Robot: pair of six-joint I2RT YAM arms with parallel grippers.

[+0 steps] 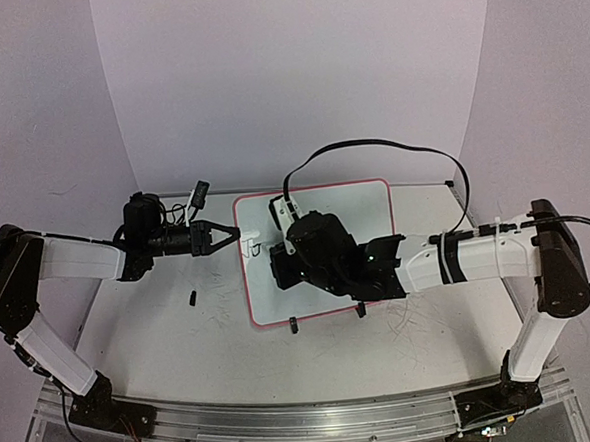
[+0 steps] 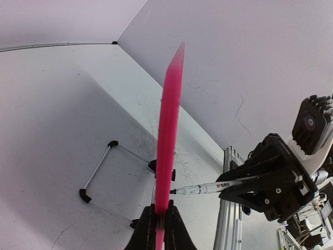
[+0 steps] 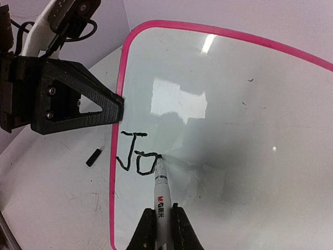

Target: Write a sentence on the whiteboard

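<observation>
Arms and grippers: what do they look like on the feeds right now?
Both the left arm and the right arm have white box-shaped links with black joint housings. The left gripper is black, triangular and open-framed. The right gripper is black too. A black cable loops from the right arm's wrist.

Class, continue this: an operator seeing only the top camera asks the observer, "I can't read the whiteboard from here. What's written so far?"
Observer: Right wrist view shows black letters reading "Jo" near the whiteboard left edge.
Operator: Is the marker touching?
Observer: Yes, its tip sits on the "o", in the shut right gripper.
Operator: And the left gripper?
Observer: Left wrist view shows it shut on the board's pink rim.
</observation>
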